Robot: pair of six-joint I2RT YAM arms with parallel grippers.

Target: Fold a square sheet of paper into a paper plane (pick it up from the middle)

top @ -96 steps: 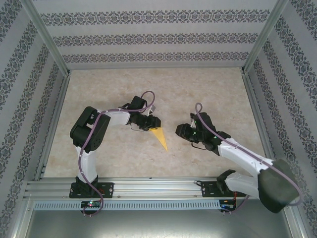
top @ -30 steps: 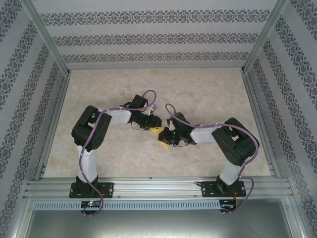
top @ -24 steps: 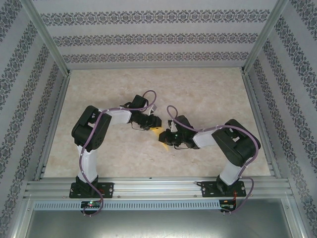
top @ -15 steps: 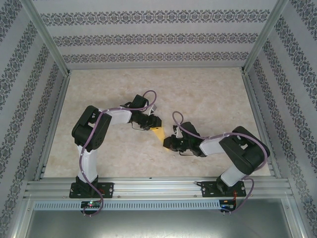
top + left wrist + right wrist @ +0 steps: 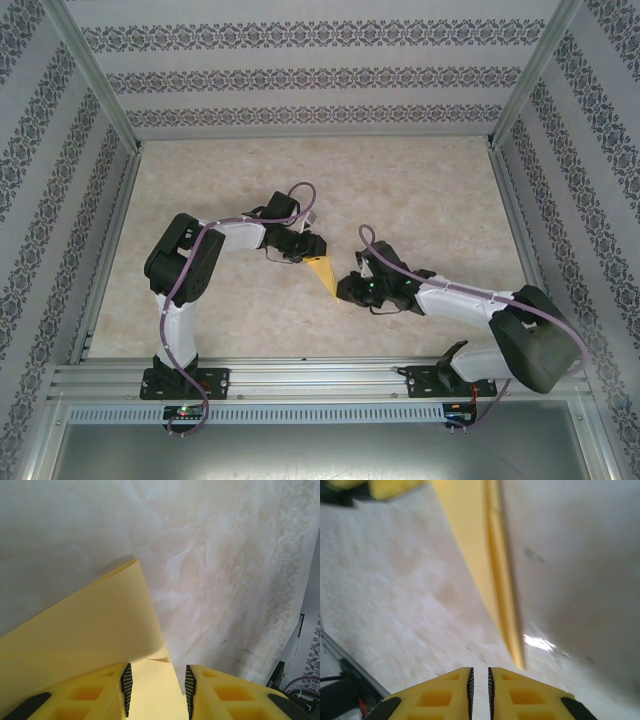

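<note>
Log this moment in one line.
left pincer: part open over paper plane, wide end | right pincer: barely open, empty, beside the tip

Soft even light, blurred close-ups
We are seeing glare on the table (image 5: 540, 642) (right wrist view) and the paper plane (image 5: 475, 540) smearing.

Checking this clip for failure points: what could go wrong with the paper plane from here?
The left gripper sits part open over the paper plane at its wide end, so it may slip or twist. A flap bows loose above the jaws and might spring open. The right gripper, jaws barely apart, sits near the tip and could crumple it.
</note>
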